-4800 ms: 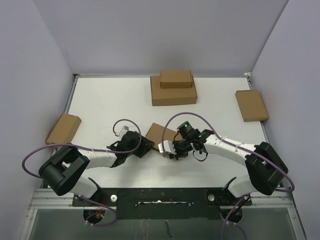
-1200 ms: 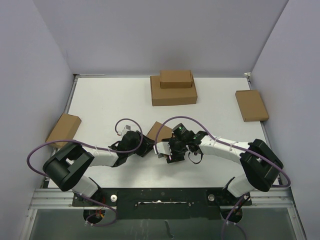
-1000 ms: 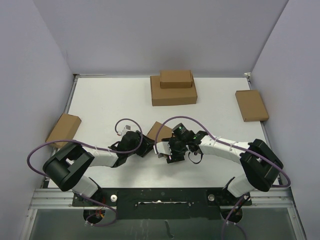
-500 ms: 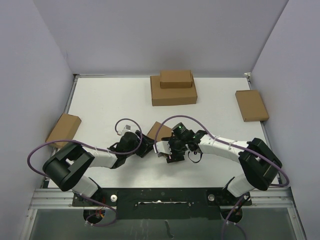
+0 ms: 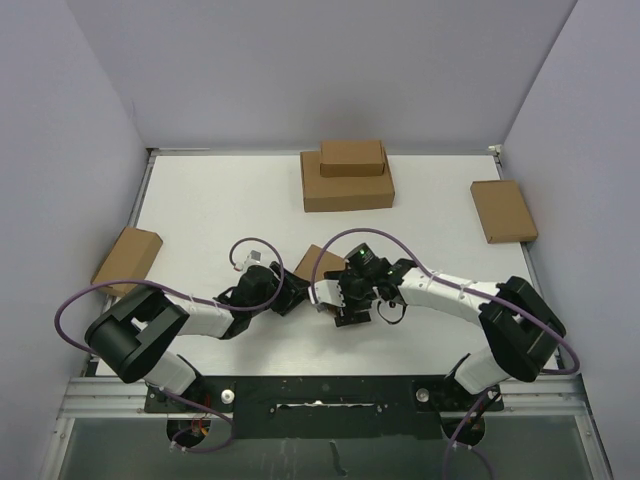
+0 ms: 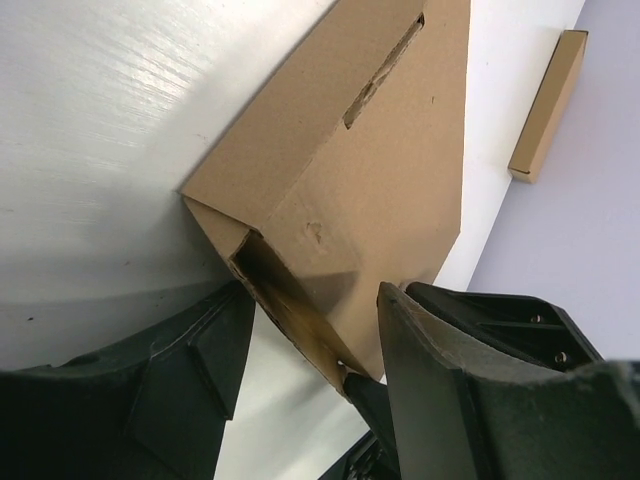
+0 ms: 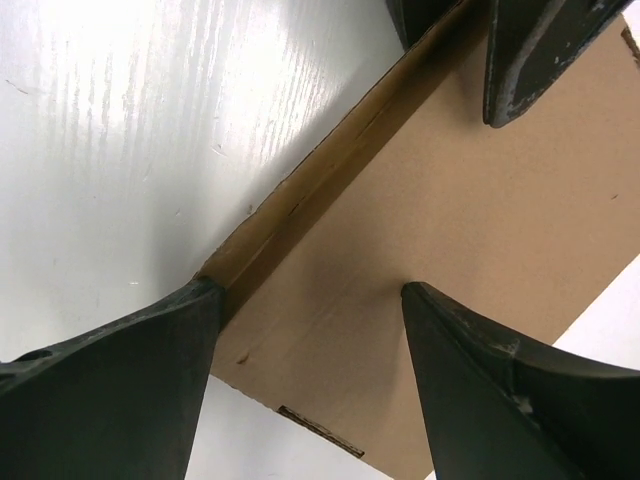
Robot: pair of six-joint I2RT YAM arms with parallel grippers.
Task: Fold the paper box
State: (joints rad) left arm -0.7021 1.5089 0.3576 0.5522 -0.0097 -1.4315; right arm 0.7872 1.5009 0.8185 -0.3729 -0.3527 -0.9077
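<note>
The paper box [image 5: 318, 262] is a flat brown cardboard mailer lying near the table's front middle, mostly covered by both wrists. My left gripper [image 5: 292, 293] meets it from the left. In the left wrist view its jaws [image 6: 312, 295] stand open astride the box's [image 6: 370, 170] hollow near end, with table showing beside the left finger. My right gripper [image 5: 335, 290] comes from the right. Its jaws [image 7: 310, 290] are open over the box's [image 7: 480, 220] long edge, one finger beside the side wall and the other on the top panel. The left gripper's fingers [image 7: 520, 60] show at the far end.
Two stacked brown boxes [image 5: 347, 185] stand at the back middle, the smaller one [image 5: 352, 157] on top. Another brown box [image 5: 503, 210] lies at the right edge and one [image 5: 127, 256] at the left edge. The side walls stand close to the table edges.
The right gripper's jaws have spread wider over the box edge. The right wrist has crept slightly leftward and the left wrist slightly rightward with the box since the earliest frame; the left jaws eased apart a little.
</note>
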